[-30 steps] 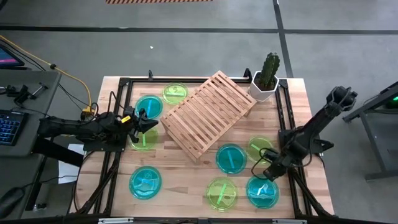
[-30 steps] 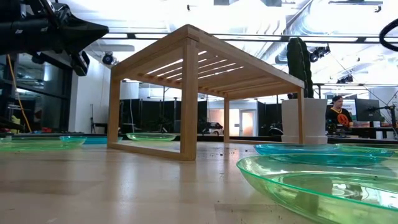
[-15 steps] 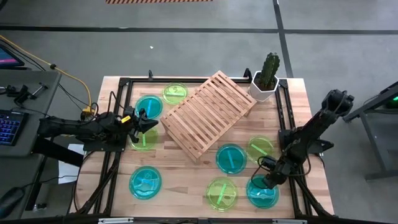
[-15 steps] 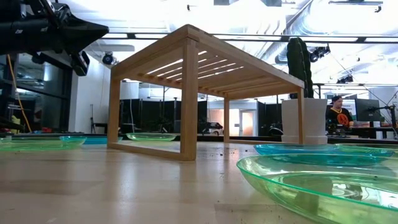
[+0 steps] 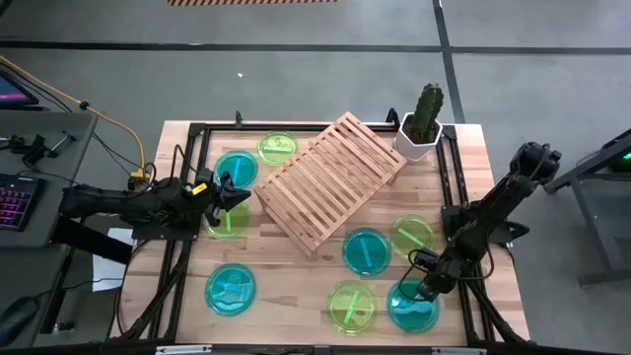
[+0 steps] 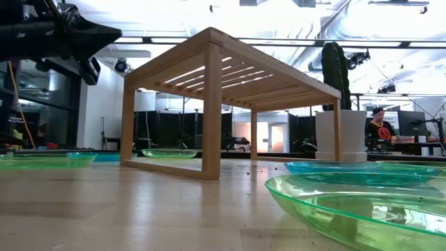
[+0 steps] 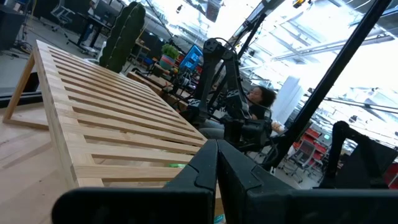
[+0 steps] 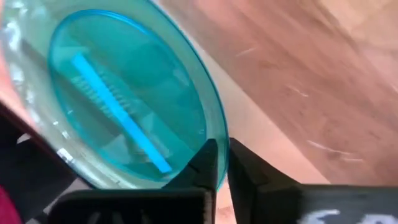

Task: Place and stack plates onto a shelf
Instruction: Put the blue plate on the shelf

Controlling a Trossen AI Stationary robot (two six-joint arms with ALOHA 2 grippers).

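Several teal and lime-green plates lie flat on the plank table around the wooden slatted shelf [image 5: 330, 177], which stands on its legs [image 6: 211, 104]. My right gripper [image 5: 426, 289] is shut on the teal plate [image 5: 412, 308] at the near right. My left gripper [image 5: 233, 192] is shut and holds nothing. It hovers left of the shelf, above a green plate [image 5: 226, 221], and its fingertips [image 7: 216, 149] point toward the shelf. A teal plate [image 5: 367, 250] and a green plate [image 5: 351, 306] lie near the held one. My right gripper pinches the teal plate's rim [image 8: 219, 138] between its two fingers [image 8: 206, 163], on the plate's far right side. The fingers slant down from the table's far right. I cannot tell whether the plate is lifted off the table.
A potted cactus [image 5: 422, 126] stands at the far right corner beside the shelf. More plates lie at the far left [image 5: 235, 168], [image 5: 278, 146], near left [image 5: 230, 289] and right [image 5: 414, 235]. A black frame [image 5: 449, 197] runs along the table's sides. A person sits beyond the table [image 6: 380, 129].
My right gripper has gone down and toward the near edge onto the teal plate at the near right. It has shut on the plate's rim. The plate has shifted slightly toward the left.
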